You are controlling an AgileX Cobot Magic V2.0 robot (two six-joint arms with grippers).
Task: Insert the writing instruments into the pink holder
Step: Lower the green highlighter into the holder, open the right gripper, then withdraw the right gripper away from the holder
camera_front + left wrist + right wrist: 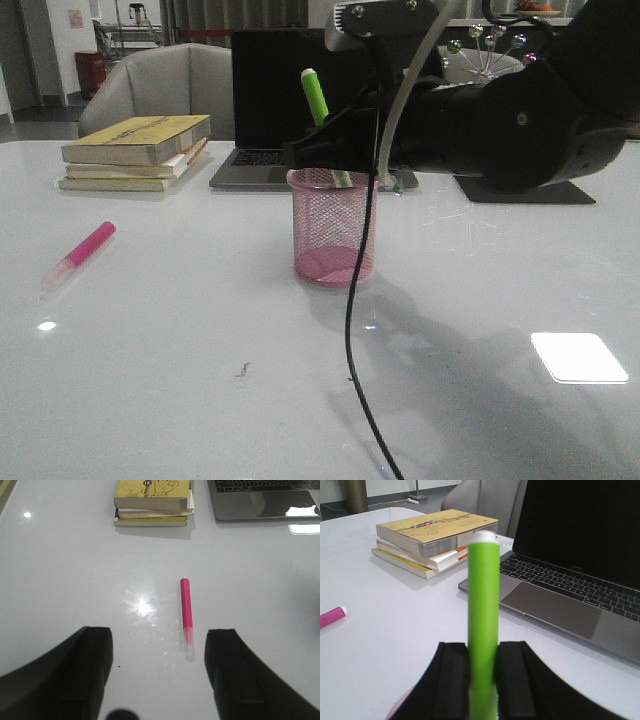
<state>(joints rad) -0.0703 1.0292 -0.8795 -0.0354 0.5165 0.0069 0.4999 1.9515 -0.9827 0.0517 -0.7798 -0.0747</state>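
Green marker [318, 103] held by the right gripper [322, 150] over the pink cup [333, 240]; pink marker [80, 254] lies far left on the bench [150, 380], left gripper [159, 675] spread empty above it; neither finished.

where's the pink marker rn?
The pink marker lies flat on the table's left side in the front view, left of the pink cup and in front of the book stack. It sits between the left hand's open fingers, untouched.
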